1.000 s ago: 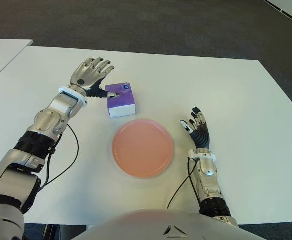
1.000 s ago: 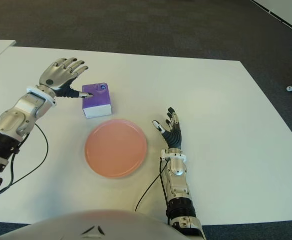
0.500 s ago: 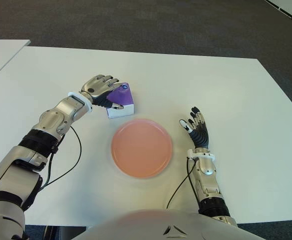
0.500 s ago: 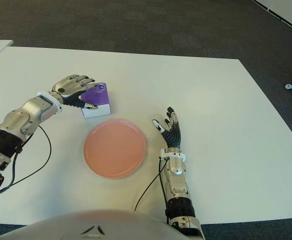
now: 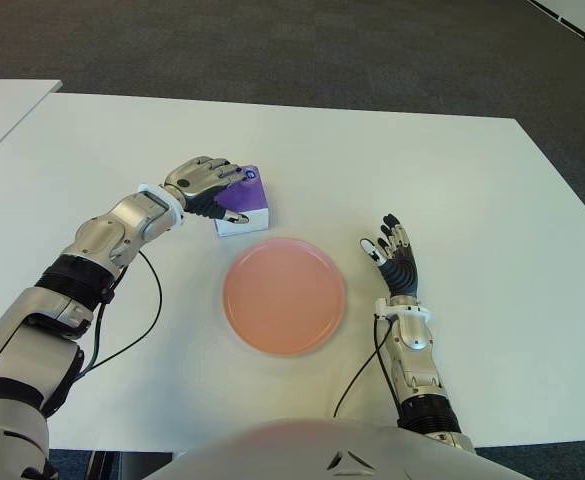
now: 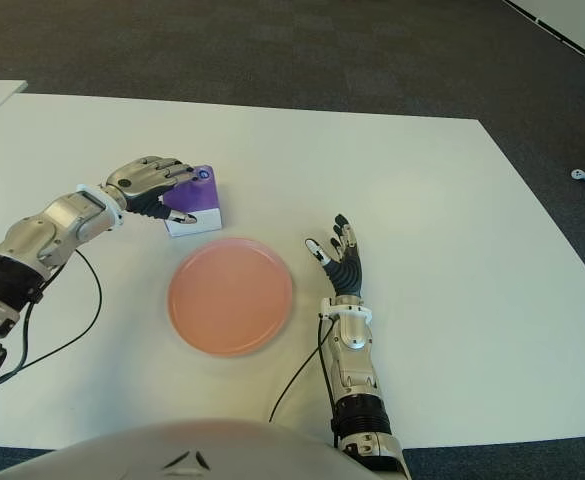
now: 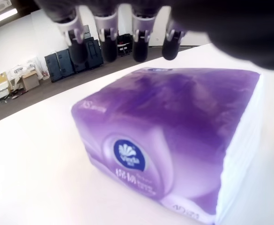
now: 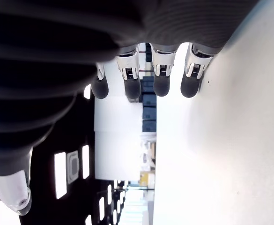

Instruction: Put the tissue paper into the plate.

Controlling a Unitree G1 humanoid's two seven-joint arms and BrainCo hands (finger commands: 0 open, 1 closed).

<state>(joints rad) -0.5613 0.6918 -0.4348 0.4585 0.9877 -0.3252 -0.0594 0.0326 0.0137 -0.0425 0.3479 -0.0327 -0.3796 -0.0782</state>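
The tissue paper is a purple and white pack point(image 5: 250, 198) lying on the white table point(image 5: 452, 180), just behind the plate's far left rim. My left hand point(image 5: 204, 185) hovers over the pack's left side. Its fingers stretch out above the purple top and the thumb is held out by the white near side. In the left wrist view the pack point(image 7: 174, 131) fills the frame, with the fingertips point(image 7: 107, 47) over its far edge. The pink round plate point(image 5: 284, 296) holds nothing. My right hand point(image 5: 392, 255) shows to the right of the plate, fingers spread.
A second white table point(image 5: 2, 105) stands at the far left across a narrow gap. Dark carpet lies beyond the table's far edge. Black cables point(image 5: 142, 310) trail from both forearms across the table near the plate.
My left hand came in from the pack's far left to hover over it, its fingers still stretched out. The pack, the plate and my right hand stayed where they were.
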